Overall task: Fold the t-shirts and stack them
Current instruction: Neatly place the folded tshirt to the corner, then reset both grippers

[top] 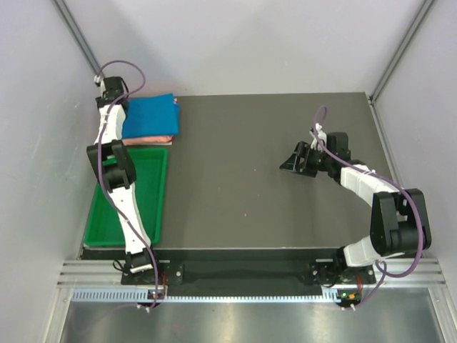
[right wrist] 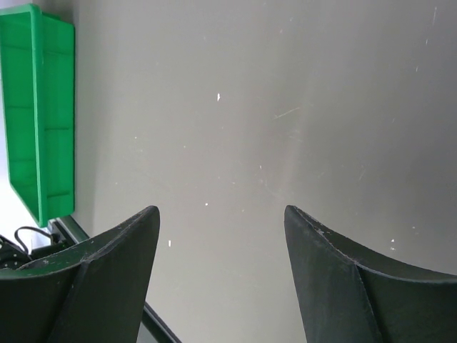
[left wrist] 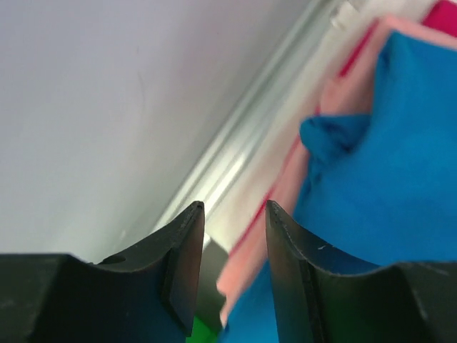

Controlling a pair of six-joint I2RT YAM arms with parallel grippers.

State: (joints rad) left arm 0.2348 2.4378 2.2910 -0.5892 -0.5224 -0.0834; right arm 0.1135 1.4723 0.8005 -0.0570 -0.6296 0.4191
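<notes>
The t-shirts lie folded in one stack at the table's far left corner, the blue t-shirt (top: 151, 113) on top of the salmon pink t-shirt (top: 150, 138). My left gripper (top: 116, 101) stands at the stack's left edge, open. In the left wrist view, the pink t-shirt (left wrist: 248, 259) edge and the blue t-shirt (left wrist: 400, 179) show just past the left gripper (left wrist: 234, 206); nothing is pinched. My right gripper (top: 296, 158) hovers open over bare table at the right, and the right wrist view shows the right gripper (right wrist: 220, 210) empty.
A green plastic tray (top: 130, 227) sits at the near left, just in front of the stack, and shows as the green tray (right wrist: 41, 107) in the right wrist view. A metal frame post (left wrist: 243, 150) and the pale side wall stand close behind the left gripper.
</notes>
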